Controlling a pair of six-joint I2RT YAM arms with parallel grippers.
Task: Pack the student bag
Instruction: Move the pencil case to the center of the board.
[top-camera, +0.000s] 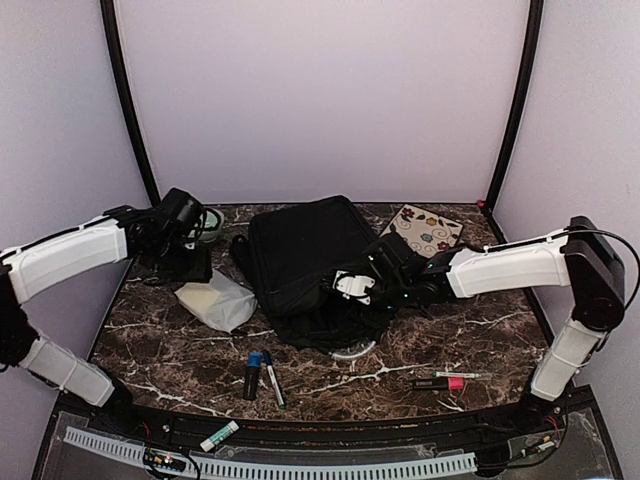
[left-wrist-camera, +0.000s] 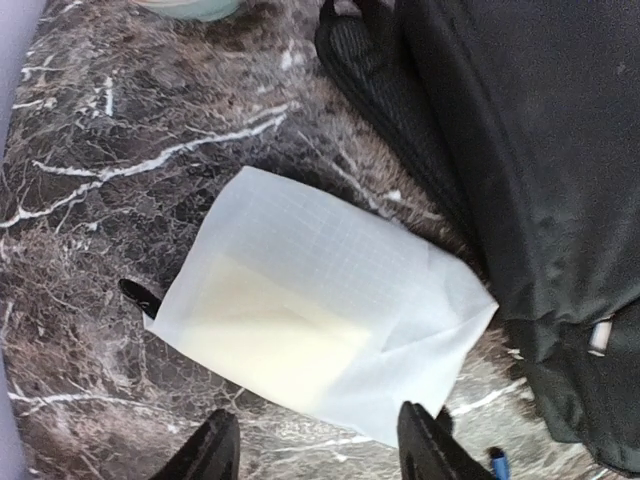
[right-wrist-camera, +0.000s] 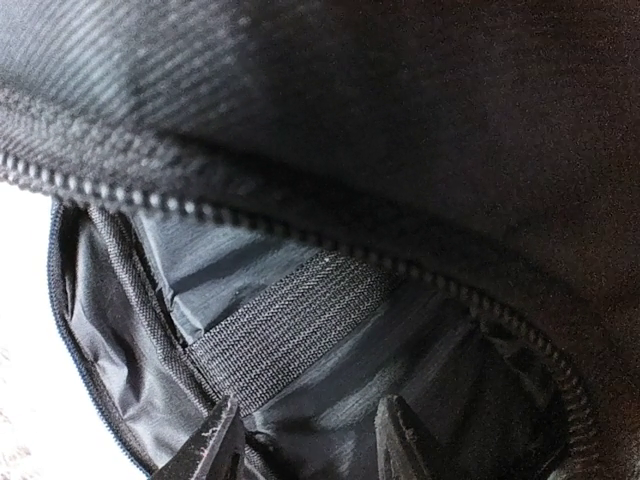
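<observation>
The student bag (top-camera: 300, 250), a large black backpack, lies flat in the middle of the table. My right gripper (top-camera: 362, 285) is open at its near right edge. In the right wrist view the right gripper (right-wrist-camera: 312, 440) has its fingertips inside the unzipped opening of the bag (right-wrist-camera: 350, 120), over the grey lining and a woven strap. My left gripper (top-camera: 190, 262) is open and hovers over a white mesh pouch (top-camera: 215, 302) left of the bag. In the left wrist view the left gripper (left-wrist-camera: 318, 450) is just short of the pouch (left-wrist-camera: 320, 310), holding nothing.
A floral notebook (top-camera: 425, 230) lies right of the bag. Two markers (top-camera: 262, 375) lie near the front. A black and pink marker (top-camera: 440, 382) lies front right. A green-rimmed bowl (top-camera: 208, 224) is at back left. A white glue stick (top-camera: 219, 436) rests on the front ledge.
</observation>
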